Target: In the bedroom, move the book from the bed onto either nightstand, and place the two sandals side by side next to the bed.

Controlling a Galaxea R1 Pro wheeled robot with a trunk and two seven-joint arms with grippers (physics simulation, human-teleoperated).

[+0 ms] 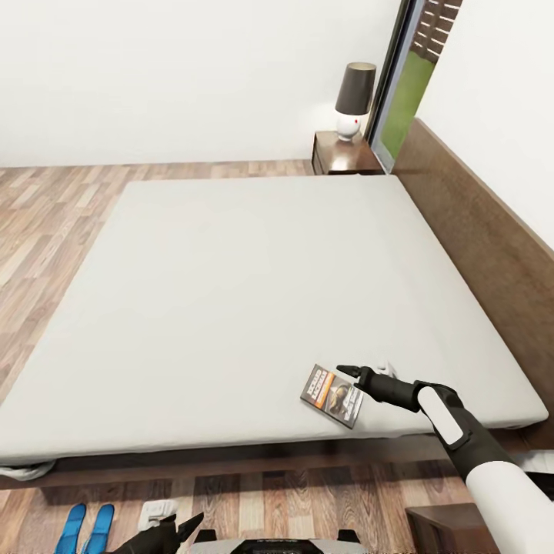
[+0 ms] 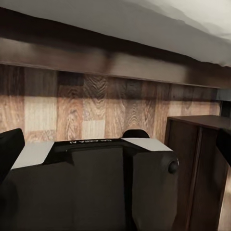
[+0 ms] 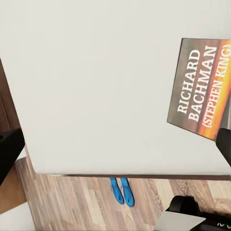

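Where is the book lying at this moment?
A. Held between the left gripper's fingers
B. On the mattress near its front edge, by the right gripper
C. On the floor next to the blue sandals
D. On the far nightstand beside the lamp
B: the book lies flat on the bed, just beside the open right gripper.
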